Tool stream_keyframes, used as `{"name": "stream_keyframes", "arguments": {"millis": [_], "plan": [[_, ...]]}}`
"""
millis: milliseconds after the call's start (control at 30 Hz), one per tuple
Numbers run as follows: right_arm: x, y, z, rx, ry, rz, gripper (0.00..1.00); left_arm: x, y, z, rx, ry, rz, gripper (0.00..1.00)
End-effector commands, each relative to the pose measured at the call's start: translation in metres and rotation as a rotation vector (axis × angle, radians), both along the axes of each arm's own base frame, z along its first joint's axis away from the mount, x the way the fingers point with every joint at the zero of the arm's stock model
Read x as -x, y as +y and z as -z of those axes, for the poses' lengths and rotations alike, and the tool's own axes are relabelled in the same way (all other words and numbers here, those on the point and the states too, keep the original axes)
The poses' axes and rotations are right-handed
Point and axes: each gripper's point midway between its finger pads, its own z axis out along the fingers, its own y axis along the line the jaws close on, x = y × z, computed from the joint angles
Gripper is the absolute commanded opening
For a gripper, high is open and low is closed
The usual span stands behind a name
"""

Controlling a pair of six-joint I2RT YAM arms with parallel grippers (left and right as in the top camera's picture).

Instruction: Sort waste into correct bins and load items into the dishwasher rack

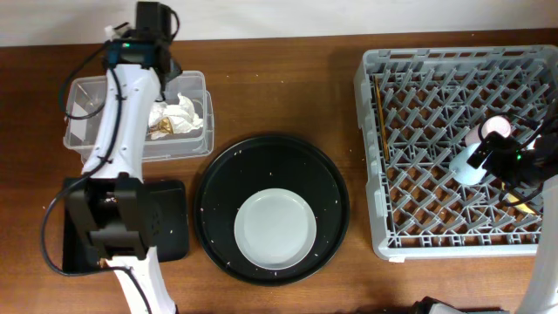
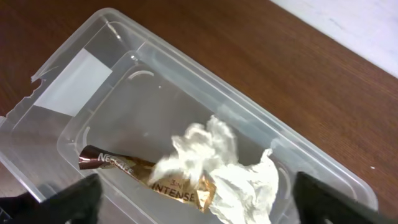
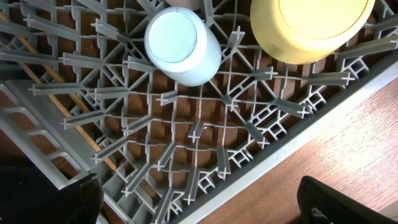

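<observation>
My left gripper point(image 1: 157, 61) point(image 2: 199, 205) hangs open over the clear plastic tub point(image 1: 87, 105) point(image 2: 93, 68), with nothing between its fingers. In the tub lie crumpled white napkins point(image 1: 179, 112) point(image 2: 217, 162) and a gold-brown wrapper point(image 1: 161, 131) point(image 2: 161, 180). My right gripper point(image 1: 514, 170) point(image 3: 199, 208) is open and empty above the grey dishwasher rack point(image 1: 453, 61) point(image 3: 205, 118). The rack holds the light-blue cup point(image 1: 471, 163) point(image 3: 183, 43), the pink cup point(image 1: 497, 128), the yellow bowl point(image 3: 311, 25) and brown chopsticks point(image 1: 381, 118). The pale grey plate point(image 1: 275, 228) lies outside the rack.
The plate rests on a large round black tray point(image 1: 261, 166) dotted with white specks, between tub and rack. A flat black rectangular tray point(image 1: 170, 218) sits at the front left, partly covered by my left arm. The right arm covers the rack's right side.
</observation>
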Motion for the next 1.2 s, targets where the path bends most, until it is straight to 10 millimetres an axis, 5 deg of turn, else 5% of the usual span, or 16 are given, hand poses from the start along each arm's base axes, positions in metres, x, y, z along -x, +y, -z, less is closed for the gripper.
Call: {"name": "stream_keyframes", "arguments": {"millis": [0,200,533,800,1167], "plan": [[0.001,-0.002,0.002,-0.003,0.006,0.014,0.98,-0.002,0.001,0.001,0.059,0.003,0.014,0.99],[0.001,-0.002,0.002,-0.003,0.005,0.014,0.98,0.015,0.004,-0.016,0.055,0.016,0.007,0.99],[0.001,-0.002,0.002,-0.003,0.006,0.014,0.98,0.086,0.04,-0.081,0.051,0.022,-0.081,0.99],[0.001,-0.002,0.002,-0.003,0.006,0.014,0.98,0.137,0.07,-0.073,0.061,0.179,-0.168,0.99],[0.001,-0.002,0.002,-0.003,0.005,0.014,0.98,0.172,0.123,-0.07,0.086,0.232,-0.321,0.99]]}}
